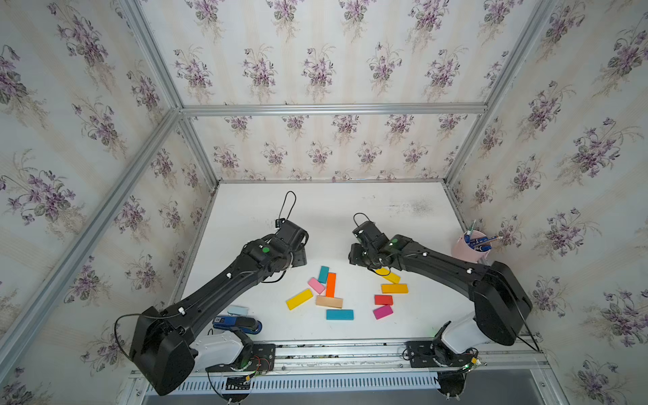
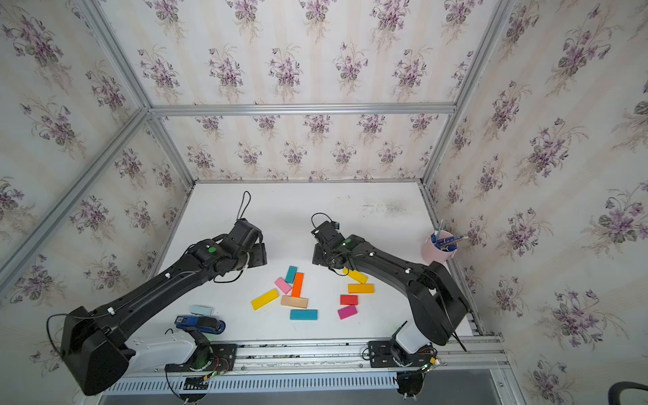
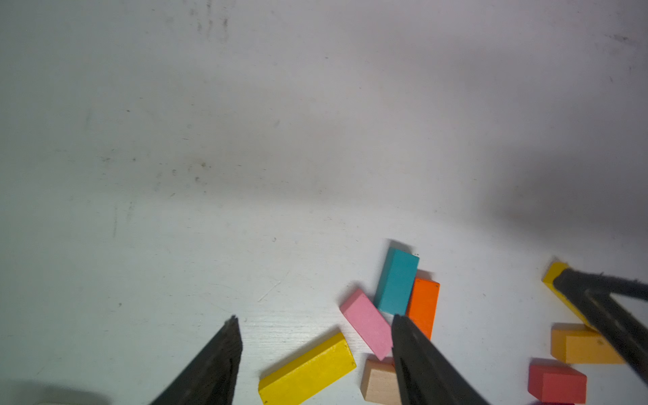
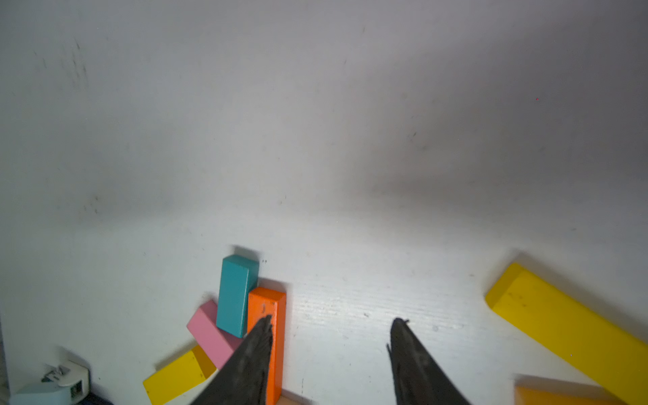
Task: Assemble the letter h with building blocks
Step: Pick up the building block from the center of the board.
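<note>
The building blocks lie loose on the white table. In both top views a short teal block [image 1: 323, 274], a long orange one [image 1: 330, 284], a pink one [image 1: 316, 285], a yellow one [image 1: 299, 298], a wooden one [image 1: 329, 301] and a long teal one [image 1: 339, 314] form one cluster. To the right lie yellow [image 1: 391, 277], amber [image 1: 394, 288], red [image 1: 383, 299] and magenta [image 1: 382, 311] blocks. My left gripper [image 3: 314, 318] hangs open above the table behind the cluster, holding nothing. My right gripper [image 4: 333, 319] is open and empty too. The letter h is not in view.
A pale blue pad [image 1: 237, 310] and a dark blue stapler-like object [image 1: 238, 323] lie at the front left beside the left arm. A pink cup of pens [image 1: 471, 247] stands at the right wall. Flowered walls enclose the table on three sides.
</note>
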You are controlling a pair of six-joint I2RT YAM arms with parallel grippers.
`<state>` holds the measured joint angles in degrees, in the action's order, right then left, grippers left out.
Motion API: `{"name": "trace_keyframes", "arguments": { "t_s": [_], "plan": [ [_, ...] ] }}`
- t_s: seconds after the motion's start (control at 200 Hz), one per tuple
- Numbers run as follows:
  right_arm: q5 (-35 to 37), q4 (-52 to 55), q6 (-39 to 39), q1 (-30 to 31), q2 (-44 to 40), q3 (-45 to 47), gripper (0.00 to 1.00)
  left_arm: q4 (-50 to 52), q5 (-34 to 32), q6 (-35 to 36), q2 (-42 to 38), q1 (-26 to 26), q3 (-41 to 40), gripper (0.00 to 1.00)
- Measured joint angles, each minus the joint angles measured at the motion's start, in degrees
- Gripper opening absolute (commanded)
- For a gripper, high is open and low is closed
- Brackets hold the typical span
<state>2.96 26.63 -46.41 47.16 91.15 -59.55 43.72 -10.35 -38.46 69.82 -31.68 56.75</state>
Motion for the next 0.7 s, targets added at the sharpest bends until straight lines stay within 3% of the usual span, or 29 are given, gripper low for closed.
{"name": "trace_keyframes", "arguments": {
  "t_s": [0.16, 0.425, 0.599, 0.699],
  "plan": [
    [-2.0, 0.0, -1.5, 7.0, 7.3, -3.7, 0.61, 0.7, 0.8, -0.3, -3.8, 6.1, -3.4, 0.67],
    [-2.1, 1.0, -3.1, 11.0, 15.1, -9.0, 0.59, 1.1, 2.9, -0.3, -6.2, 8.3, -4.8, 0.63],
    [-2.0, 1.6, -5.6, 12.2, 17.7, -10.3, 0.52, 1.0, 2.9, -0.5, -8.2, 8.7, -6.3, 0.62],
    [-1.4, 1.5, -6.1, 12.6, 18.4, -10.5, 0.4, 0.9, 2.8, -1.0, -9.1, 8.9, -6.8, 0.62]
  ]
}}
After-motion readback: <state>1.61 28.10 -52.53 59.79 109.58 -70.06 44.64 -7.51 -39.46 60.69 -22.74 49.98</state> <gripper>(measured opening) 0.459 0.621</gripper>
